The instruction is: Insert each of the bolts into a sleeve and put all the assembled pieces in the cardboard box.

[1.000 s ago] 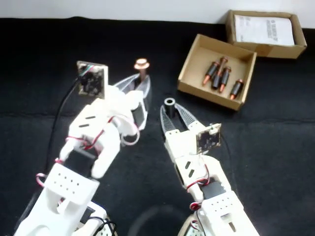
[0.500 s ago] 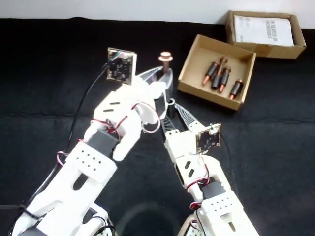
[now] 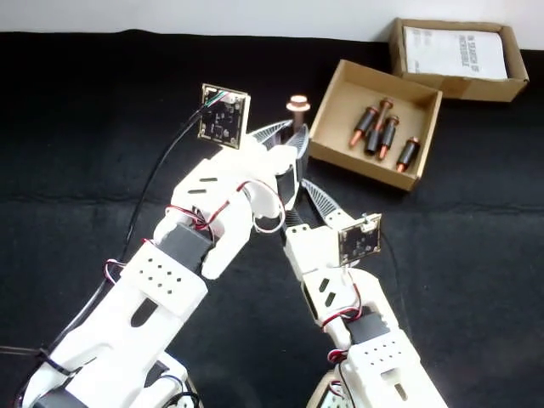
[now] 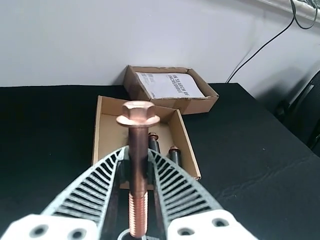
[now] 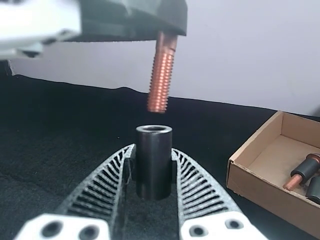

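Swinging across from where it was a second ago, my left arm has carried the copper bolt (image 4: 137, 165) toward the right arm, while the right arm has not shifted at all.

My left hand (image 4: 137, 152) is clenched on the bolt's shank. The flanged hex head stands clear above the fingers and the threaded end hangs out below them. My right hand (image 5: 154, 149) grips the black sleeve (image 5: 154, 162) upright, with its open bore facing up.

What matters now is how bolt and sleeve line up. In the right wrist view the bolt's long axis runs close to vertical, with perhaps a slight lean. Its threaded tip hangs just above the sleeve's rim and does not touch it. From that side the tip looks nearly centred on the bore. In the left wrist view a pale ring, probably the sleeve's rim, shows right under the tip. I can't be sure of the depth alignment from either view.

I judge the next move is a straight lowering of the left arm along the bolt's axis. If the lean is real, the threads could catch on the rim.

Off to the side on the black bench (image 3: 85, 127), the cardboard box (image 3: 340, 110) holds four assembled pieces (image 3: 382, 132). A second box (image 3: 459, 85) behind it contains a printed sheet.
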`<state>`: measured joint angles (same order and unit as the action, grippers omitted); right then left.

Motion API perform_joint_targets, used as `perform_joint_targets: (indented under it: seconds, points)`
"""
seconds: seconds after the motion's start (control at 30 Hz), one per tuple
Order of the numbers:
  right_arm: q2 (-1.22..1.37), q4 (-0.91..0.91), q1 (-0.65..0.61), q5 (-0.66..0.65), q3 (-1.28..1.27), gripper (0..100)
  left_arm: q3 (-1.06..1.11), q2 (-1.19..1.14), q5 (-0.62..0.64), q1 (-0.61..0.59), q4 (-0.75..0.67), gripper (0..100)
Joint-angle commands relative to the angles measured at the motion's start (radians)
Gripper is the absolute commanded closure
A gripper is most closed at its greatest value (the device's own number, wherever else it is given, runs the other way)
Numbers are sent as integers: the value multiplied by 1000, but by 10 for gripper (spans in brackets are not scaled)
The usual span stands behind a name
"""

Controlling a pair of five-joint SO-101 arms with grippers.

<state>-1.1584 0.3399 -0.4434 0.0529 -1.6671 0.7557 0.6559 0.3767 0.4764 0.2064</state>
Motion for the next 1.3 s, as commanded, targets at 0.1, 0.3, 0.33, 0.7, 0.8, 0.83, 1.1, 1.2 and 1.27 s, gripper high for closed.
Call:
perform_joint_targets:
  seconds: [0.1,0.3,0.33,0.7,0.8,0.83,1.1,1.2,1.27]
  points:
    - [-30,22,8,11,-42,991,38,4,5,5,-28,991]
    - [-30,22,8,11,-41,991,102,5,6,-4,-29,991]
    - [-30,22,8,11,-41,991,107,5,6,-2,-29,991]
    - [-30,22,10,11,-48,991,111,13,8,15,-23,991]
    - [-30,21,10,11,-48,991,110,27,8,15,-23,991]
    - [-30,21,10,11,-48,991,114,44,8,15,-21,991]
    - [-30,21,10,8,-47,991,136,225,6,154,307,988]
    - [-30,16,10,6,-44,991,136,228,6,168,379,986]
    - [-30,15,10,5,-39,991,145,228,3,159,390,974]
